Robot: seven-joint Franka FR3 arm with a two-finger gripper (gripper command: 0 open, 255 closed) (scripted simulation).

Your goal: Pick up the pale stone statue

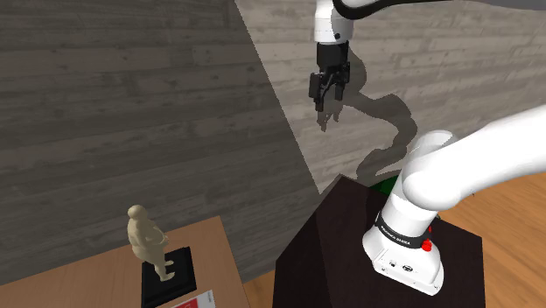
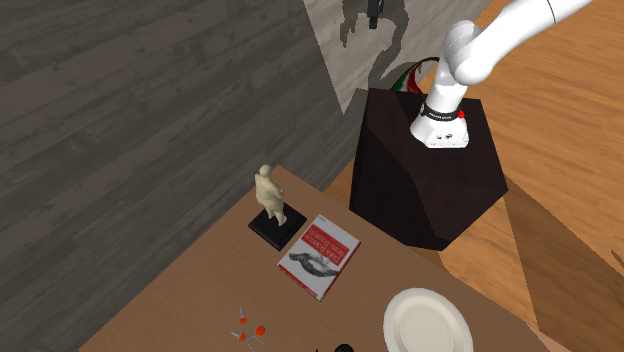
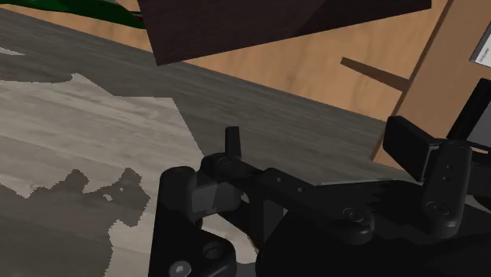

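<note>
Stand (image 1: 350, 236): dark box, arm mounted on top and reaching up. Gripper (image 1: 326, 98): hangs high beside the grey plank wall (image 1: 105, 105), its 2 fingers apart with nothing between them, well apart from the work. Table (image 2: 200, 280): lower and beside the stand. The pale statue (image 2: 268, 192) stands upright on a flat black base (image 2: 265, 232), near the table's wall-side edge. A red and white book (image 2: 318, 255) lies just beside the base, and a white plate (image 2: 428, 322) lies farther along. Risks, as judged:

1. The figure is tall and narrow, so a finger arriving sideways or off centre could topple it.
2. The wall close behind leaves little room for a wide approach.
3. Whether figure and base are joined cannot be told, so the load may shift on lifting.
4. A low grasp could catch the book.
</note>
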